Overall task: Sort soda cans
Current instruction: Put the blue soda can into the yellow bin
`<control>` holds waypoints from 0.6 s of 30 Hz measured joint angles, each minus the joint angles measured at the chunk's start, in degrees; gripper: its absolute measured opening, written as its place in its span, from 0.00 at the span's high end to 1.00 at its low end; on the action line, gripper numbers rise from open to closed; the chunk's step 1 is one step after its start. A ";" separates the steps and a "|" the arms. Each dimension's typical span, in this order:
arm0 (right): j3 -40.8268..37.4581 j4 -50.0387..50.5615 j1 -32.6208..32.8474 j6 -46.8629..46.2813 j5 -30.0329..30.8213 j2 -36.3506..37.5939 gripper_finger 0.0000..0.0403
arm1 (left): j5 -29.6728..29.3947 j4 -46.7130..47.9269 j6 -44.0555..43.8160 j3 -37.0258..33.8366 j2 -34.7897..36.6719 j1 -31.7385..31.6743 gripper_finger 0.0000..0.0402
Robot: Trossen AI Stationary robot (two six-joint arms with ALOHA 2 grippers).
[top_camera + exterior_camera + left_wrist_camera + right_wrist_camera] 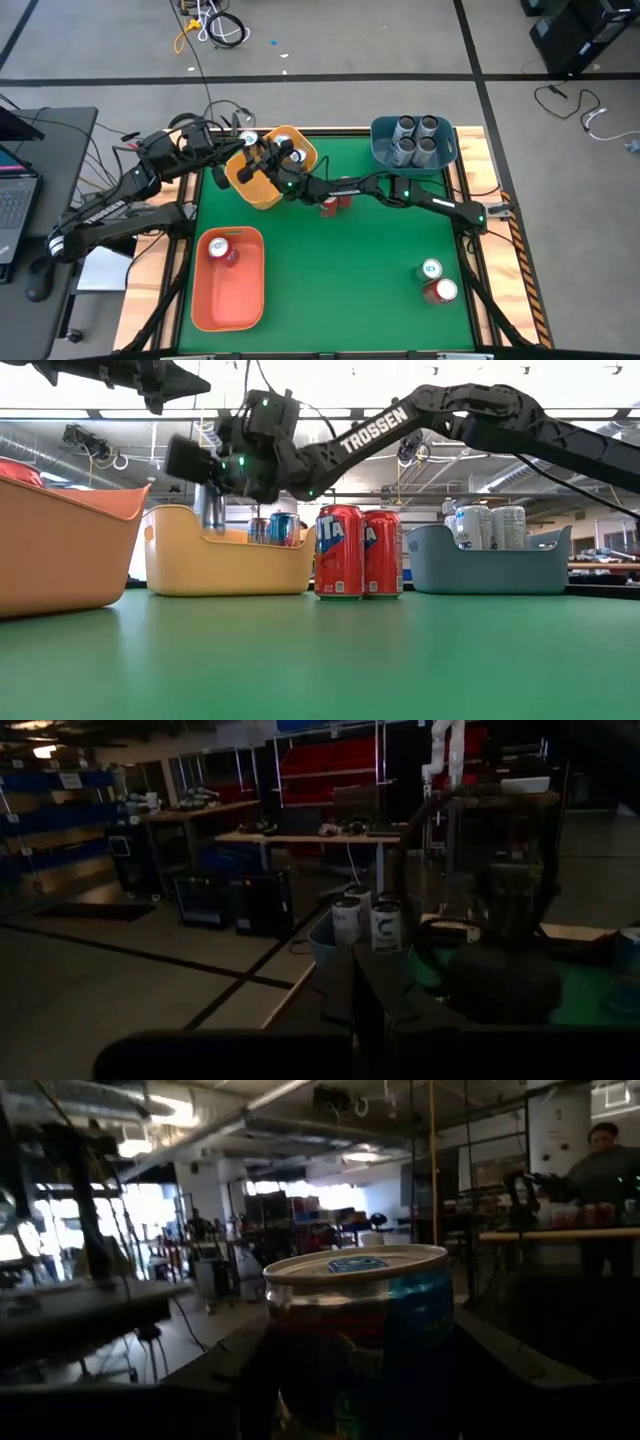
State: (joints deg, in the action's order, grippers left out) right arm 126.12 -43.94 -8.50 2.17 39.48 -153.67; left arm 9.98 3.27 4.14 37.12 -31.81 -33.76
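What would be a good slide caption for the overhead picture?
Right tool holds a soda can over the yellow bin; silver cans fill the blue bin.

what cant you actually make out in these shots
- Yellow bin, high view: both arms cross over it, so the cans inside can't be counted.
- Can in the right gripper, right wrist view: its label is too dark to read.
- Two red cans, high view: the right arm covers most of them.
- Left gripper, left wrist view: too dark to show its fingertips.
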 joint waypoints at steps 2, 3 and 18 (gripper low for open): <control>-1.48 0.34 -0.32 -0.07 0.03 -0.06 0.47 | 0.05 0.01 -0.01 0.00 0.00 0.00 1.00; -2.18 0.31 -0.48 -0.27 0.09 -0.11 0.47 | 0.20 0.04 -0.05 0.00 0.00 0.00 1.00; -4.55 -0.94 -1.81 -0.65 -2.09 0.04 0.47 | 0.85 0.99 -0.28 -0.01 0.00 0.02 1.00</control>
State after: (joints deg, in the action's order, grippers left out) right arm 121.57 -44.88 -10.31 1.51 37.39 -153.62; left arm 10.83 4.26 3.86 37.12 -31.81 -33.74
